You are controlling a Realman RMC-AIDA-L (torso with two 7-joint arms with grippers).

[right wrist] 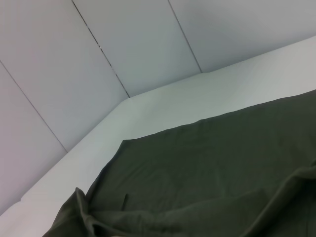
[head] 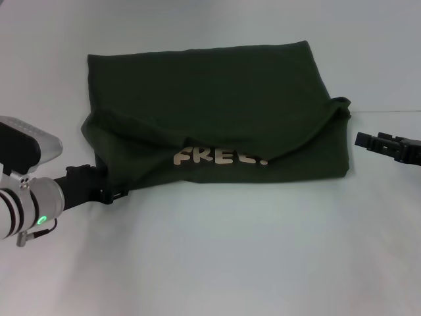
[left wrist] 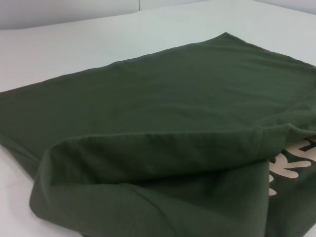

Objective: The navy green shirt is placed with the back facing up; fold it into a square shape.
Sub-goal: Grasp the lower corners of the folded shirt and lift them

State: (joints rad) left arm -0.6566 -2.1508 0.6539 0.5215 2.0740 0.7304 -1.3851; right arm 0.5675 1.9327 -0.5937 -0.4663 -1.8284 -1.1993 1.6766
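Across the middle of the white tabletop (head: 217, 263), the navy green shirt (head: 217, 99) lies folded.

Pale lettering (head: 220, 157) shows along its near edge under a draped fold. My left tool (head: 108, 191) is at the shirt's near left corner; I cannot tell its grip. My right tool (head: 366, 139) hovers just off the right edge, grip unclear.

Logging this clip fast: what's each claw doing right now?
Left claw: at the shirt's near left corner; grip cannot be told.
Right claw: just off the shirt's right edge, holding nothing.
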